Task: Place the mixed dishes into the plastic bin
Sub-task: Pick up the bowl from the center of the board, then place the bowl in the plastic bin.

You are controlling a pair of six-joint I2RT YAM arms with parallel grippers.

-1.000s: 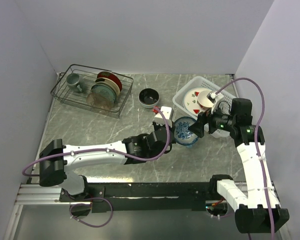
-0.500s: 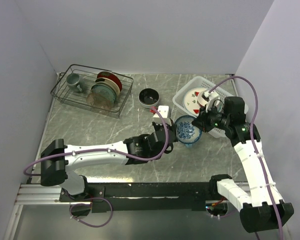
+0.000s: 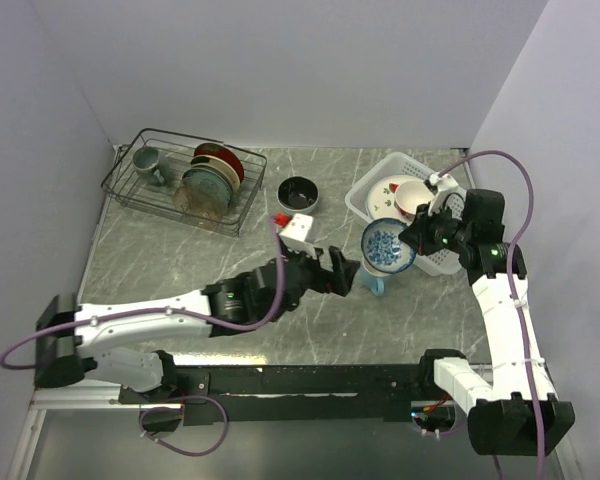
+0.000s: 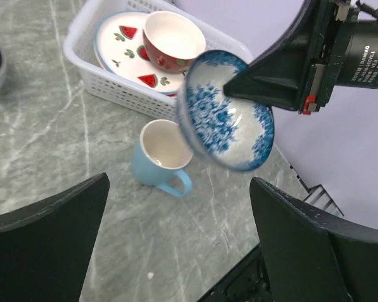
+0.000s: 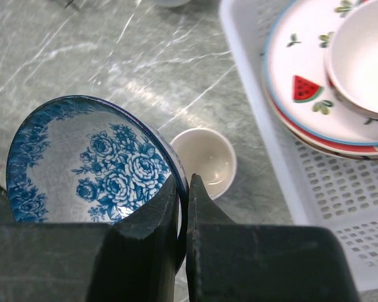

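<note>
Surface: a grey marbled table [image 3: 170,255] is lying between pale walls.
Right claw: the right gripper [image 5: 184,184] is pinching the rim of the blue-patterned bowl [image 5: 91,160] between closed fingers, holding it tilted in the air.
Under the right claw: a light blue mug [image 4: 159,153] is standing upright on the table, just below the bowl's lower edge; whether the two are touching is unclear.
Beside the right claw: the plastic bin [image 5: 315,182] is sitting just beyond the fingers, toward the back wall, carrying a stack of plates with a watermelon plate [image 4: 123,44] on top and a red-sided bowl [image 4: 173,39] resting on that.
Left claw: the left gripper [image 3: 338,272] is hanging with jaws spread wide and gripping nothing, facing the mug and bowl from nearby.
Farther from the left claw: a dark bowl [image 3: 298,193] is sitting behind it, and a black wire rack [image 3: 150,195] is standing well apart at the far left, holding upright plates and a grey-green mug [image 3: 145,158].
</note>
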